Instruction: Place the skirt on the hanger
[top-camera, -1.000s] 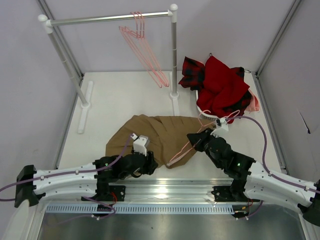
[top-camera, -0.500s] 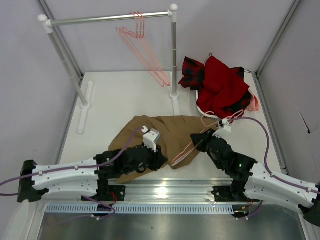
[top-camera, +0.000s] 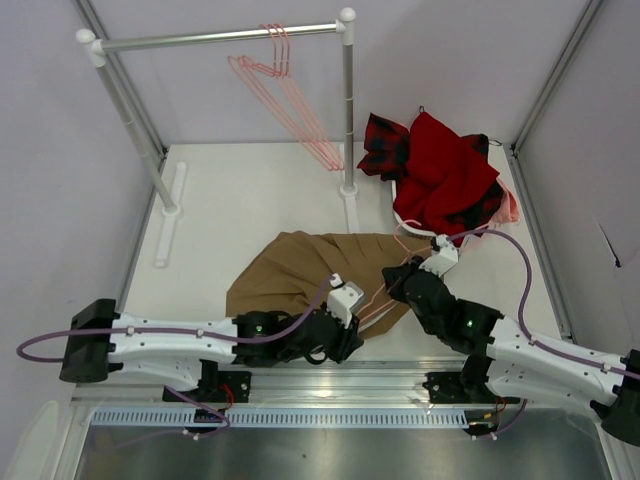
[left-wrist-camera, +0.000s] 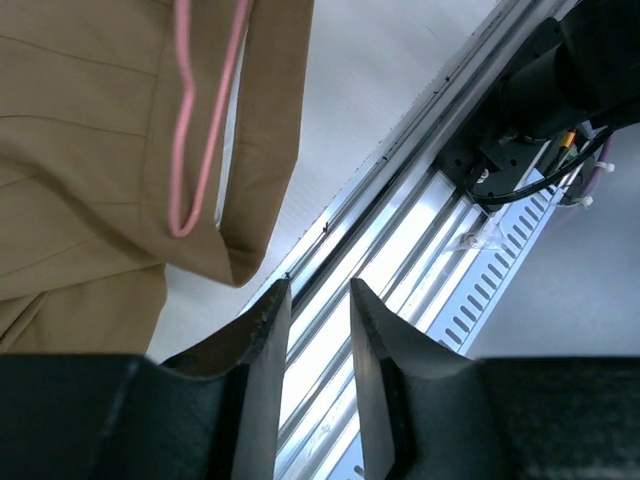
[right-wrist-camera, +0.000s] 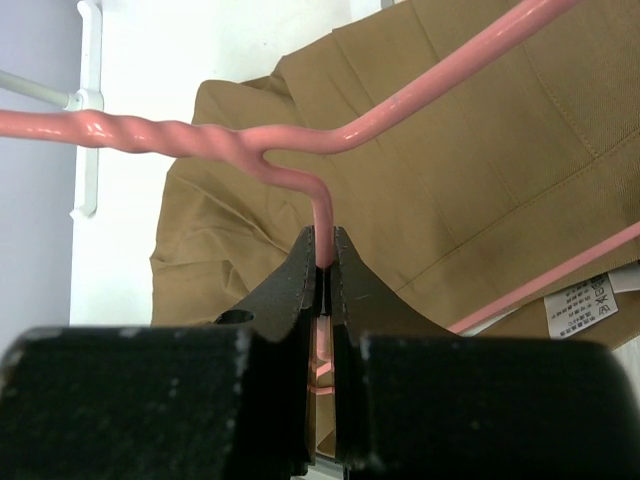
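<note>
The tan skirt (top-camera: 290, 275) lies crumpled on the white table in front of both arms. My right gripper (top-camera: 395, 280) is shut on the pink hanger (top-camera: 378, 297) and holds it over the skirt's right part. In the right wrist view the jaws (right-wrist-camera: 326, 235) pinch the wire just below the hanger's twisted neck (right-wrist-camera: 180, 135), with the skirt (right-wrist-camera: 480, 170) beneath. My left gripper (top-camera: 352, 340) hovers at the skirt's near right corner. Its jaws (left-wrist-camera: 318, 290) stand narrowly open and hold nothing. There the skirt (left-wrist-camera: 80, 150) fills the upper left, and one rounded end of the hanger (left-wrist-camera: 190, 150) hangs above the cloth.
A white garment rack (top-camera: 220, 38) stands at the back left with several pink hangers (top-camera: 290, 95) on it. Red and plaid garments (top-camera: 440, 175) are piled at the back right. An aluminium rail (top-camera: 320, 385) runs along the near table edge, directly under the left jaws.
My left arm has swept right along the skirt's near edge to its right corner, and its jaws have narrowed. The skirt's left side has bunched rightward. The right gripper still holds the hanger.
</note>
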